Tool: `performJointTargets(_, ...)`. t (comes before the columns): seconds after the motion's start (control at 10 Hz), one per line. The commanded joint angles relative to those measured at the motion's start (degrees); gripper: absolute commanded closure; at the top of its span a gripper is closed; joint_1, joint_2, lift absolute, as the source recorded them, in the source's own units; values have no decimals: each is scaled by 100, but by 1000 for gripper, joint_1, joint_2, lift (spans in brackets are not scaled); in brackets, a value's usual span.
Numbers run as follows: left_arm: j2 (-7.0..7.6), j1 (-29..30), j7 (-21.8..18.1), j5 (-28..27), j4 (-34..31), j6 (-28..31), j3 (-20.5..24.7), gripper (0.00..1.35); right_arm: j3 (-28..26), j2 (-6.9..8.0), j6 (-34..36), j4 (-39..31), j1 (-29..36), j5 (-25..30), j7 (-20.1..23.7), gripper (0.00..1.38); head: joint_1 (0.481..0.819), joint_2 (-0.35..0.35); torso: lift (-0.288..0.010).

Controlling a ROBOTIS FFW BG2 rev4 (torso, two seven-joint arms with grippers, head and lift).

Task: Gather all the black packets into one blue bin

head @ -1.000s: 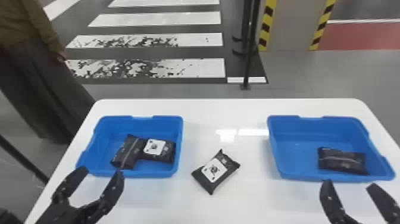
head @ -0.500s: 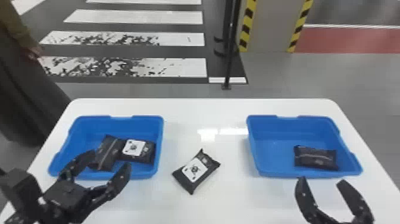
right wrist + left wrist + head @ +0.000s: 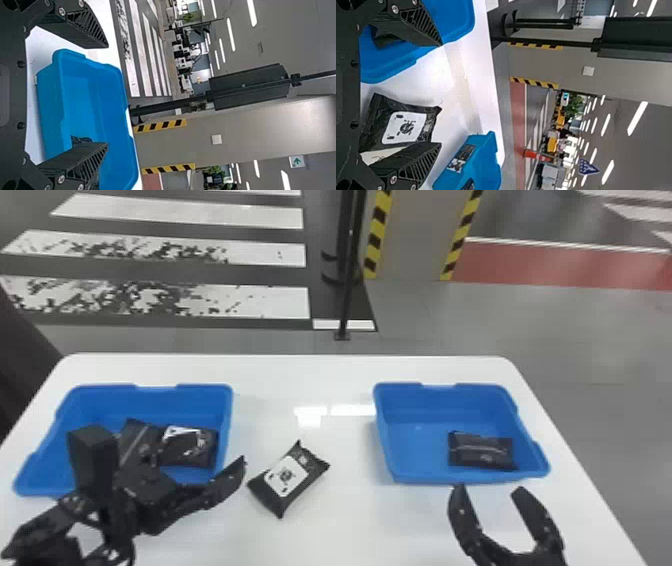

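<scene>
Packet [image 3: 289, 480] I'd grab first is the black one lying loose on the white table [image 3: 310, 540], between the 2 blue bins, white label up. My left gripper [image 3: 441, 94] is wide with nothing in it, and the wrist view shows that packet beyond the gap between its fingers. My right gripper [image 3: 489, 489] is wide and empty too, sitting just in front of the right bin [image 3: 410, 430].

Looks like a soft, crinkly pouch to me, probably light, kinda slick on the film. I'd take it across the narrow middle, 1 finger on each long side, because the crimped ends would likely fold and slide out. Easy squeeze, imo, since the filling may shift.

The left bin [image 3: 155, 400] has 2 packets [image 3: 135, 435] touching or nearly, so I'd gather there. That leaves the lone packet [image 3: 481, 451] in the right bin, lying flat near the wall, so getting a finger down beside it could be fiddly.
</scene>
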Motion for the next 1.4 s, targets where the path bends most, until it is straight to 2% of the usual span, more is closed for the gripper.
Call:
performJointTargets(0.0,173,-464,1,-111,183,457,-457,136,2,9,1,0,-14,-6,0,148,695,-158,-110)
performJointTargets(0.2,366,-1251,1,-248,506,738,-1325,134,2,0,1,28,-28,-18,0,148,695,-210,-110)
performJointTargets(0.4,419,-1828,36,-477,604,1315,-1931,136,14,0,1,42,-56,-18,0,148,695,-262,-110)
performJointTargets(0.6,410,-2095,36,-614,604,2102,-2137,140,14,0,-13,56,-56,-52,0,148,695,-300,-110)
performJointTargets(1.0,419,-2391,-8,-934,604,3030,-2434,145,14,0,-13,84,-84,-63,0,148,695,-303,-110)
performJointTargets(1.3,419,-2461,-43,-957,844,3241,-2548,145,14,9,1,98,-84,-75,0,148,695,-299,-110)
